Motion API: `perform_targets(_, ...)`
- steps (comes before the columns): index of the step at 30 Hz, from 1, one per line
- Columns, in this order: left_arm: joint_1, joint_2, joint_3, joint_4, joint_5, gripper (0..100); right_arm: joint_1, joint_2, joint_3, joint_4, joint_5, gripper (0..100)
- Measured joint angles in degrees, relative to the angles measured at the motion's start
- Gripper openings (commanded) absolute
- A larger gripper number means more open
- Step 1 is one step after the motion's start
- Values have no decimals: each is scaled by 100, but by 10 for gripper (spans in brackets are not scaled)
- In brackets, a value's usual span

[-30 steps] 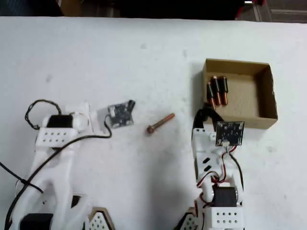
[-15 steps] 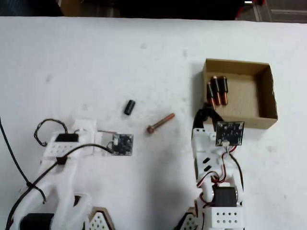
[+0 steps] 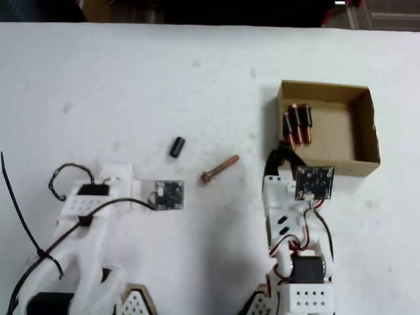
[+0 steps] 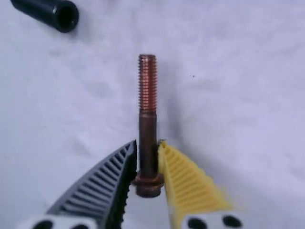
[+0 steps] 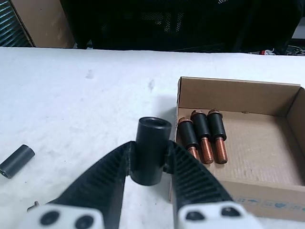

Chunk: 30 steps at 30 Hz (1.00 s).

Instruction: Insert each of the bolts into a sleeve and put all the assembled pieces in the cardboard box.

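Bolt point(image 3: 220, 168) is seen lying at the middle of the table point(image 3: 131, 79), and another is held by the left gripper point(image 4: 147, 143). A sleeve point(image 5: 153, 138) is pinched upright by the right gripper point(image 5: 150, 145) beside a corner of the cardboard box point(image 5: 238, 93).

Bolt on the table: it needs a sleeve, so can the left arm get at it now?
No, the left gripper already holds another bolt. The bolt lies alone on bare table, head toward the left gripper; the loose sleeve lies apart.

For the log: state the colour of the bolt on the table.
The bolt is copper; high view.
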Motion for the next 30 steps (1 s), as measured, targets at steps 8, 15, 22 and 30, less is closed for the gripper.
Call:
perform_targets(8,0,0,0,-475,536,169,0,0,0,0,0,17)
perform_targets(15,0,-105,0,-580,1125,169,0,0,0,0,0,17)
perform_targets(22,0,-114,0,-774,1996,169,0,0,0,0,0,17)
perform_targets(30,0,-114,0,-976,3719,169,0,0,0,0,0,17)
